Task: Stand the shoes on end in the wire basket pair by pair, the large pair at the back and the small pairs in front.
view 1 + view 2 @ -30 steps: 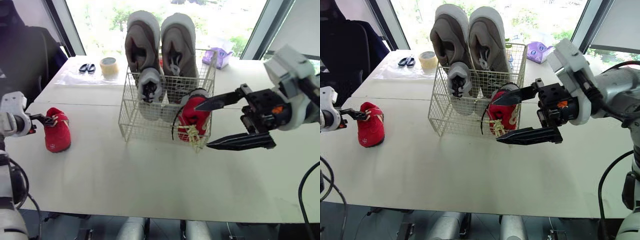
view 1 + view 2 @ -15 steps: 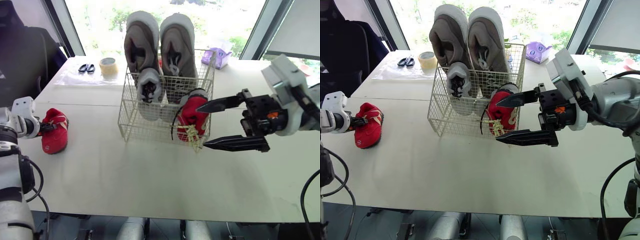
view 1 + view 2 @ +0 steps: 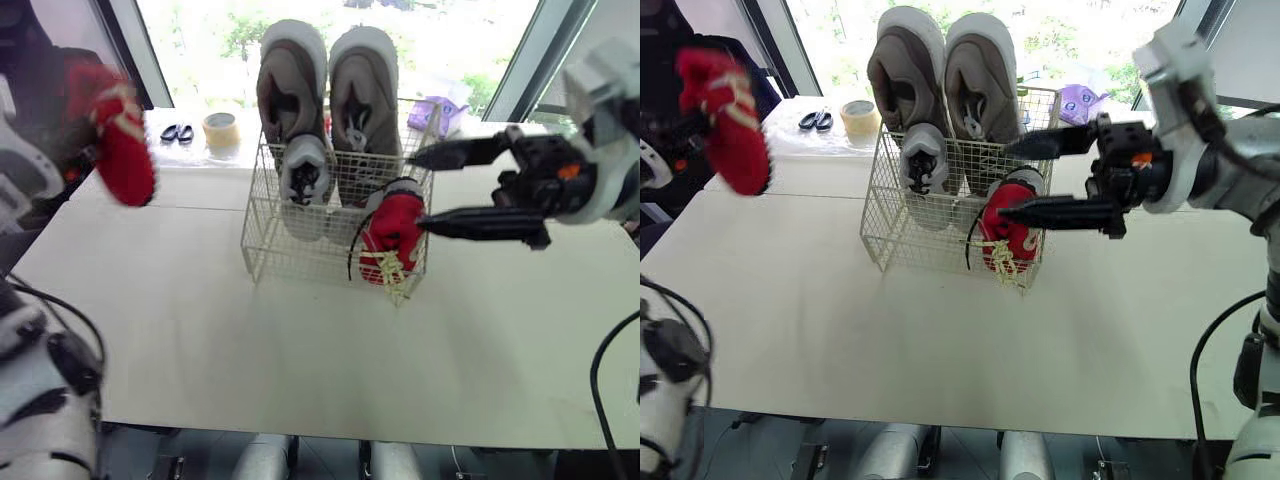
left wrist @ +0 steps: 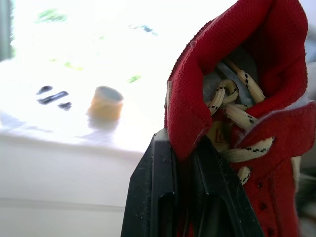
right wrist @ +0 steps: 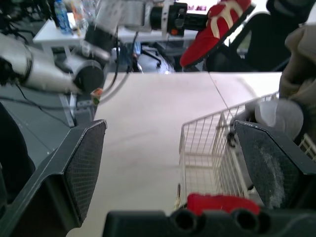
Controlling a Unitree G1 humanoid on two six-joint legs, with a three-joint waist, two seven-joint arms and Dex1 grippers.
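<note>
My left gripper point(image 4: 183, 148) is shut on the collar of a small red shoe point(image 3: 125, 140), held in the air over the table's left edge, toe down. The wire basket point(image 3: 262, 215) stands at mid-table. Two large grey-brown shoes point(image 3: 290, 85) stand on end at its back. A small grey shoe point(image 3: 303, 180) sits front left, and a second red shoe point(image 3: 392, 235) front right with its laces hanging through the wire. My right gripper point(image 3: 415, 192) is open at the basket's right side, its fingers above and below that red shoe's top, touching nothing.
A tape roll point(image 3: 220, 130) and a small pair of black scissors point(image 3: 175, 133) lie at the table's back left. A purple tissue box point(image 3: 447, 112) sits behind the basket on the right. The white table point(image 3: 300, 340) stretches in front of the basket.
My left gripper closed on the red shoe lying on the table and lifted it up and back. The right gripper rose slightly beside the basket, still open.
</note>
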